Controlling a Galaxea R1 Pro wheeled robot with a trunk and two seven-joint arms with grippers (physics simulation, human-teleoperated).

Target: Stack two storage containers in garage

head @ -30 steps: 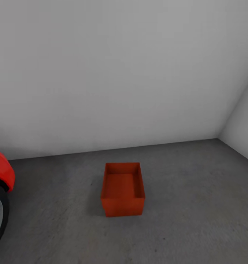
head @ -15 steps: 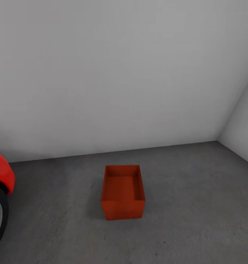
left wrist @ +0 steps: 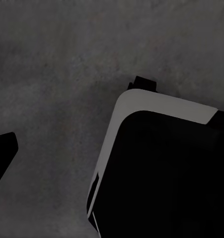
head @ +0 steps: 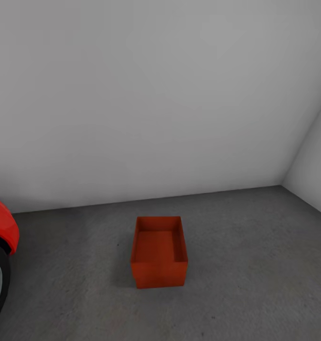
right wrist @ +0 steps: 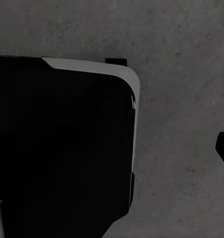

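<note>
On garage floor (head: 255,265): one orange-red container (head: 159,253), upright, open-topped
Beside wall (head: 146,104): red car (head: 1,232), partly seen
End effectors: open and empty

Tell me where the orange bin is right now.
In the head view, the orange bin sits open-top on the grey concrete floor near the middle, out from the white wall, with the red car off to its left.
</note>
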